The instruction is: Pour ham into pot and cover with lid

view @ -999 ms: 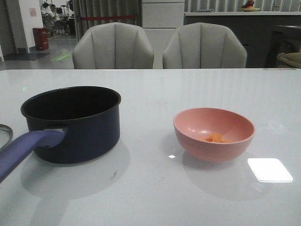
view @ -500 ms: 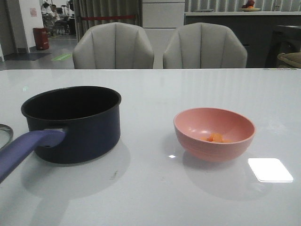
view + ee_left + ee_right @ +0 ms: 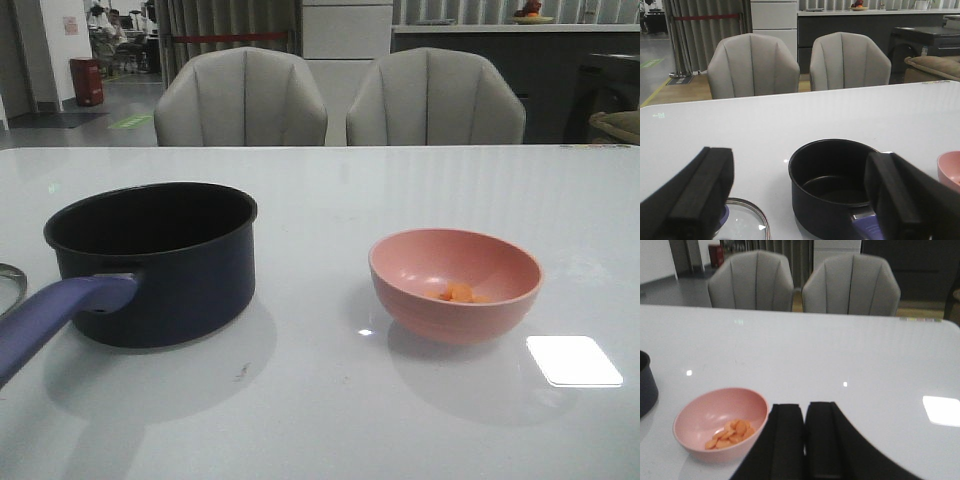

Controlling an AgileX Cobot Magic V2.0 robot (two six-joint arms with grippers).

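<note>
Ham [image 3: 730,434] — small orange-pink pieces heaped low in a smooth pink bowl [image 3: 455,285], untouched, well apart from the pot [image 3: 165,262] on the white glossy table [image 3: 330,400].

Pot: dark navy wall, matte black inside, empty; long purplish-blue handle [image 3: 55,318] reaching toward the robot.

Lid [image 3: 745,222]: glass disc, steel rim, lying flat just beside the pot on its left.

Left gripper [image 3: 800,200]: jaws spread wide, nothing between them, poised above pot and lid.

Right gripper [image 3: 805,440]: fingers pressed together, holding nothing, near the bowl.

Risks, as judged: the bowl's slick curved rim may slip in a pinch; a hasty tilt could scatter pieces short of the pot — the protruding handle invites a knock.
</note>
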